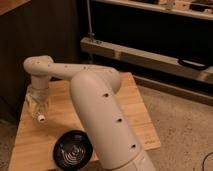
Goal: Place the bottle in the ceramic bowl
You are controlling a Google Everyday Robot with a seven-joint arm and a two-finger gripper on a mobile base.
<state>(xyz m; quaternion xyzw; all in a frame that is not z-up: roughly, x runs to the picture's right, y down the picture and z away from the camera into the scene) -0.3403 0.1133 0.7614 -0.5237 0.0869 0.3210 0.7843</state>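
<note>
Now, bottle [39,115] clamped in gripper [37,103], hanging left-rear of ceramic bowl [73,149], apart

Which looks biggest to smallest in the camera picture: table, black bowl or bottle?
Largest: the table.
Next: the black bowl.
Smallest: the bottle, partly hidden in the gripper over the table's left side.

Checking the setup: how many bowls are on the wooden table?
1: the black ceramic bowl near the table's front edge; the arm may hide others. The gripper, over the table's left side, holds the bottle.
</note>
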